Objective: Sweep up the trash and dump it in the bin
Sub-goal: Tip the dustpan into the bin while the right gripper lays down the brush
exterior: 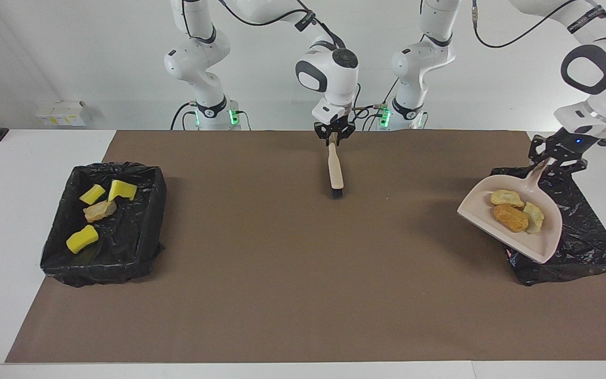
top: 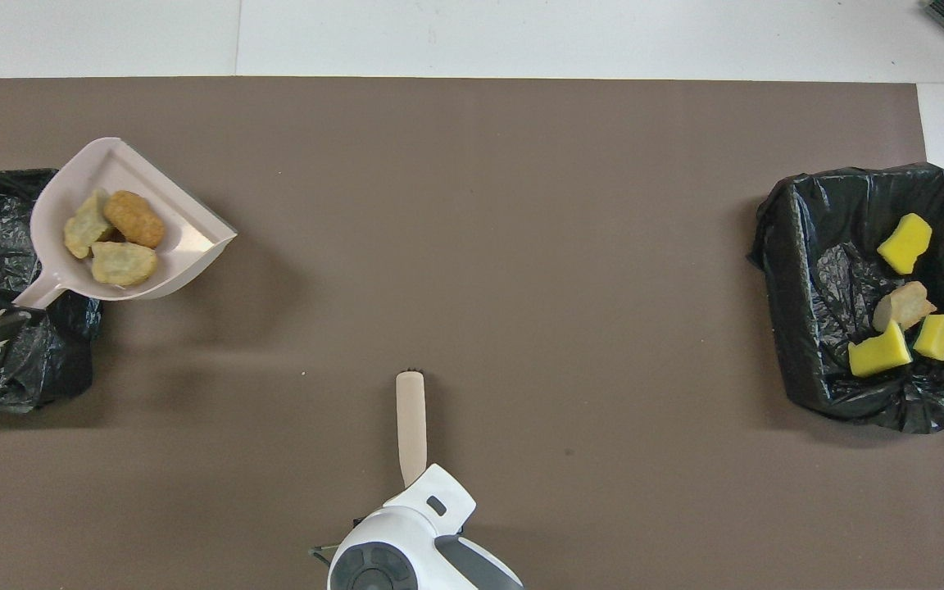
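Brown mat (exterior: 282, 273) covers table (exterior: 19, 210); two bins (exterior: 103, 226) rest on it.

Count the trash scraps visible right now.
7. Three tan lumps lie in the dustpan over the bin at the left arm's end; four scraps lie in the other bin. None look hidden.

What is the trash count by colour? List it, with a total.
Yellow sponge pieces in the bin at the right arm's end: 3
Tan foam lump in that bin: 1
Tan to orange-brown foam lumps in the dustpan: 3
Total: 7
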Controlling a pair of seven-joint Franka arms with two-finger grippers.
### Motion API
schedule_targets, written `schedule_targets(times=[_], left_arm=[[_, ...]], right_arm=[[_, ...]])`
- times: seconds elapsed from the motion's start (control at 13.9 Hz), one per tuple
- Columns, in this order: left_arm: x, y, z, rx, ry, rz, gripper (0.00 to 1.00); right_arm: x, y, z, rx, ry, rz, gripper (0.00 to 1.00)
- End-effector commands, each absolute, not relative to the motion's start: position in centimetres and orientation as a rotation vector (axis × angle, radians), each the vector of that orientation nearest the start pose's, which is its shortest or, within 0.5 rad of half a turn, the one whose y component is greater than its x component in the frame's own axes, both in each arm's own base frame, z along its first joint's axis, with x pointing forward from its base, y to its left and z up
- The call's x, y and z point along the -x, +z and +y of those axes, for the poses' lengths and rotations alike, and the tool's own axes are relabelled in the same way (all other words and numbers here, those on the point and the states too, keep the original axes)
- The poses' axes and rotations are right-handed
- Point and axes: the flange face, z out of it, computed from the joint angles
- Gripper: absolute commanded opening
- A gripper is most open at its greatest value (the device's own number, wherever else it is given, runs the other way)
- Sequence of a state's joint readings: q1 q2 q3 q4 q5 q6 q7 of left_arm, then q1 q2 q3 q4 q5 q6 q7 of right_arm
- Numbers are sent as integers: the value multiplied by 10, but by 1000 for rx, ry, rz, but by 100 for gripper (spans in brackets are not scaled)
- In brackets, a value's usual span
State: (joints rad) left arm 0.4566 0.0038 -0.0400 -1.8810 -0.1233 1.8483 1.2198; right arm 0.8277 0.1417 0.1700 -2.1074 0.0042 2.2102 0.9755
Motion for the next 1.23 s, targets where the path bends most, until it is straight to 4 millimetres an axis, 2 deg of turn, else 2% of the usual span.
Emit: schedule_targets(times=[0.0, 0.14, 0.22, 0.43, 0.5, 0.79, 0.86, 1.01, 1.15], left_arm=[[-493, 510, 273, 2910, 19, 1301, 0], [-481, 522, 300, 2789, 170, 1323, 0], [-482, 527, 310, 2751, 231, 1316, 0], [-503, 549, 334, 2648, 337, 1293, 0], [-510, 551, 335, 2594, 386, 1304, 0], [-537, 551, 313, 2386, 533, 1379, 0], [-544, 551, 306, 2340, 553, 1397, 0], [-562, 559, 277, 2188, 623, 1445, 0], [-570, 572, 266, 2105, 650, 1443, 0]], right_arm=[[-325, 375, 472, 3195, 37, -30, 100], [-342, 396, 465, 3201, 38, -26, 100], [-355, 408, 456, 3206, 48, -43, 100], [-394, 454, 420, 3214, 91, -125, 100], [-409, 471, 401, 3207, 95, -146, 100], [-462, 517, 335, 3190, 133, -307, 100], [-477, 526, 312, 3182, 134, -322, 100], [-499, 540, 264, 3164, 127, -376, 100], [-518, 548, 215, 3143, 115, -468, 100]])
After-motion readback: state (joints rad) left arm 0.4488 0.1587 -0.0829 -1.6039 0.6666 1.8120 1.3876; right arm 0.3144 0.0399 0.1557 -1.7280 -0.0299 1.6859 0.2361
